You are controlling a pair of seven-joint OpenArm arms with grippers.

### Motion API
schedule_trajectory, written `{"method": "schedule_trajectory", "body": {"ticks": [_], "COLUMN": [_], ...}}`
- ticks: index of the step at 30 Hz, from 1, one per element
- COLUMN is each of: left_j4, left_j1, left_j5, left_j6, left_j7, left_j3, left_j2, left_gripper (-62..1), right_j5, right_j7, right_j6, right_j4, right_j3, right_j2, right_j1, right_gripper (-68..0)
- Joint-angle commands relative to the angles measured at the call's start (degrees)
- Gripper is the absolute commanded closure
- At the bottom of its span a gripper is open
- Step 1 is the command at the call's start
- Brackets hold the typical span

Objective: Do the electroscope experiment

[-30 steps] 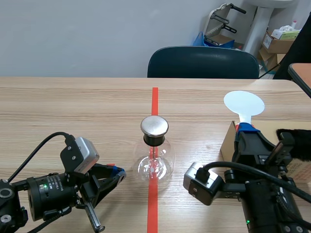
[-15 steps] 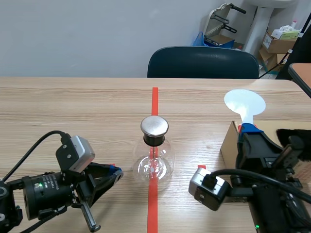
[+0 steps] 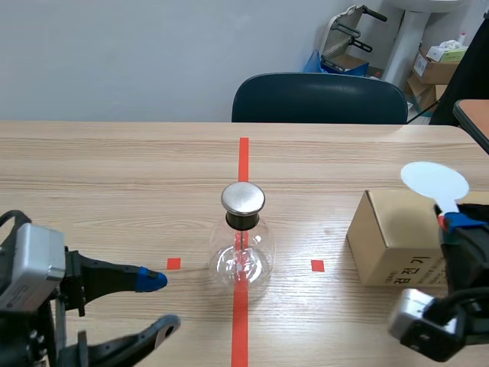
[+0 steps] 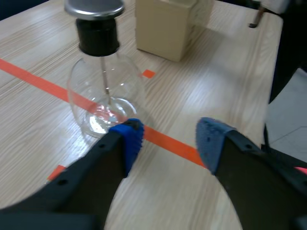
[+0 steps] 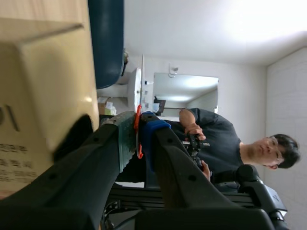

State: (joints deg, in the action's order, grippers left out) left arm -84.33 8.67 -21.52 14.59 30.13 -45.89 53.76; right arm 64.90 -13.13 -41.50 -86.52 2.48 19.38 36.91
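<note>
A glass flask electroscope point(image 3: 243, 248) with a metal cap point(image 3: 243, 198) stands on the red centre line. My left gripper point(image 3: 159, 304) is low at the left, open, its blue pads apart and pointing at the flask with nothing between them. The left wrist view has the flask point(image 4: 105, 91) just ahead of the left gripper point(image 4: 168, 143), off to one side. My right gripper point(image 3: 458, 223) is at the far right, shut on the red handle of a white round paddle point(image 3: 435, 182) that stands up above it. The right wrist view shows the right gripper point(image 5: 136, 125) pinching the thin paddle point(image 5: 137, 91).
A cardboard box point(image 3: 393, 237) sits right of the flask, next to my right gripper. Small red squares point(image 3: 173, 263) mark the table on both sides of the flask. A dark chair point(image 3: 319, 98) stands behind the table. A person point(image 5: 216, 139) appears in the right wrist view.
My left gripper drew back toward the near left corner and opened. My right arm shifted right with the paddle, uncovering the box.
</note>
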Motion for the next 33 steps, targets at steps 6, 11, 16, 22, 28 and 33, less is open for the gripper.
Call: {"method": "schedule_trajectory", "body": {"ticks": [6, 11, 16, 22, 28, 33], "left_j4": [-6.84, -12.68, -17.38, -19.26, -20.06, -21.86], "left_j1": [3.48, 5.79, 8.2, 9.75, 10.56, 10.54], "left_j5": [-0.37, -0.61, -0.59, -0.57, -0.59, -0.52], "left_j6": [-1.03, -3.93, -7.69, -9.6, -10.64, -10.58], "left_j7": [0.94, 0.96, 0.92, 0.72, 1.05, 1.57], "left_j3": [0.15, 1.4, 2.84, 3.17, 3.19, 3.17], "left_j2": [4.44, 8.9, 12.04, 12.98, 14.82, 14.95], "left_gripper": [-42.7, -42.7, -42.7, -42.7, -42.7, -42.7], "right_j5": [-9.16, -11.06, -13.31, -14.38, -13.88, -14.43], "right_j7": [-12.76, -19.96, -25.66, -26.32, -31.32, -36.02], "right_j6": [-3.36, -3.36, -3.36, -3.36, -3.36, -3.36], "right_j4": [0.13, 4.22, 7.04, 10.08, 14.47, 17.75], "right_j3": [-7.93, -12.22, -16.9, -18.45, -21.86, -23.17], "right_j2": [0.02, -2.67, -6.14, -6.86, -8.96, -9.11], "right_j1": [-0.57, -1.31, -1.79, -1.84, -2.56, -3.52], "right_gripper": [-2.0, -2.0, -2.0, -2.0, -2.0, -2.0]}}
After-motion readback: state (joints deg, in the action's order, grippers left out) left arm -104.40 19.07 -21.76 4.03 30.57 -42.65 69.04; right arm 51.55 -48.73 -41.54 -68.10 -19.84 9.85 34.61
